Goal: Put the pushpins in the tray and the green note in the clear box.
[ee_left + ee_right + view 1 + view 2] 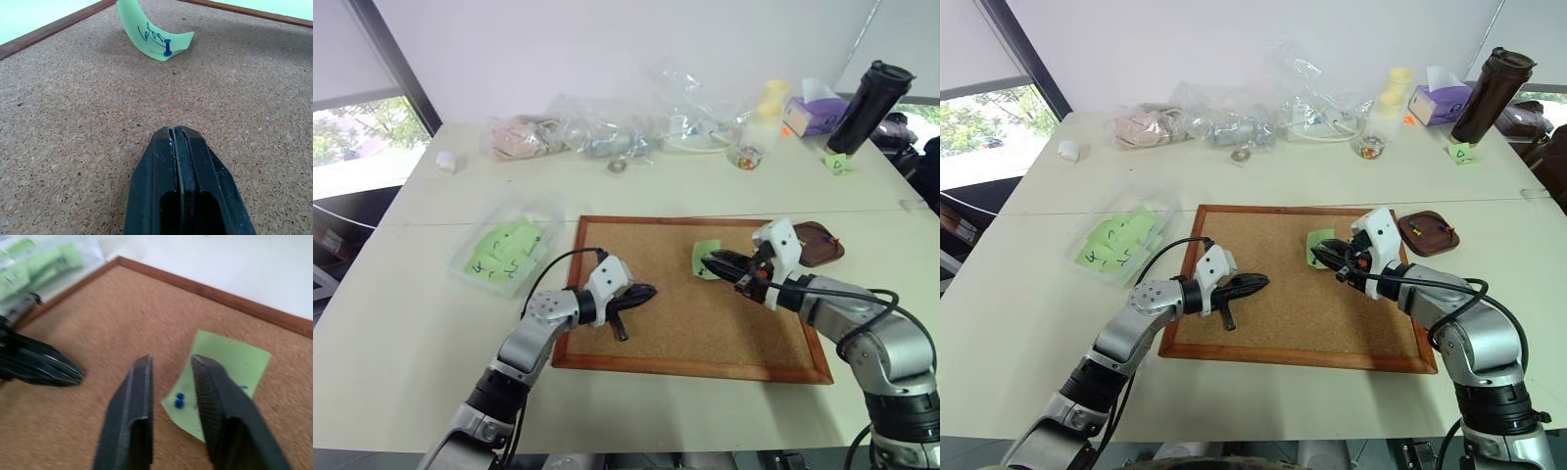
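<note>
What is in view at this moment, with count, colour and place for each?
cork board: one, wood-framed, table centre.
green note: one, light green, curled, pinned to the cork board's far part.
pushpin: one, blue, stuck through the green note.
tray: one, dark brown, right of the cork board, a few pushpins inside.
clear box: one, see-through, left of the cork board, holding green notes.
plastic bags: several, clear, table's far side.
tissue box: one, purple, far right.
tumbler: one, dark, far right.
left tool: shut, over the cork board.
right tool: fingers apart, at the green note.
</note>
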